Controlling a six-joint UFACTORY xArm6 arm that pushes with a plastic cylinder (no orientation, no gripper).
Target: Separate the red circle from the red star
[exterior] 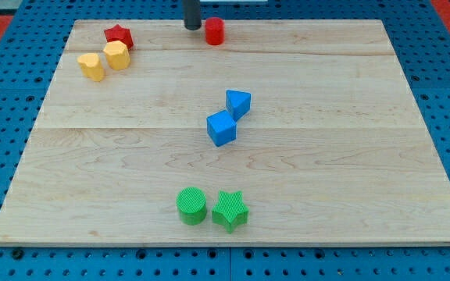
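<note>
I take the red circle point(214, 31) as the reference landmark; it stands on the wooden board point(326, 156) close to the edge at the view's top, slightly to the view's left of centre. My tip point(191, 28) is down at board level just beside the red circle, on its view-left side; whether the two are touching or narrowly apart cannot be resolved. The tool is a plain rod with nothing to open or close, and it holds nothing. The red star point(119, 35) lies well apart from the red circle toward the view's left, with my tip between them. Two yellow blocks point(104, 61) sit just below the red star, one touching the other. The blue blocks point(229, 117) and the green blocks point(212, 208) lie far below the red circle and appear clear of the working line. My judgement: the separation is largely achieved, and a push toward the view's right would widen it. Risks: an off-centre contact could let the round block roll around my tip and slip back toward the red star; a push angled upward could drive it off the nearby top edge.
</note>
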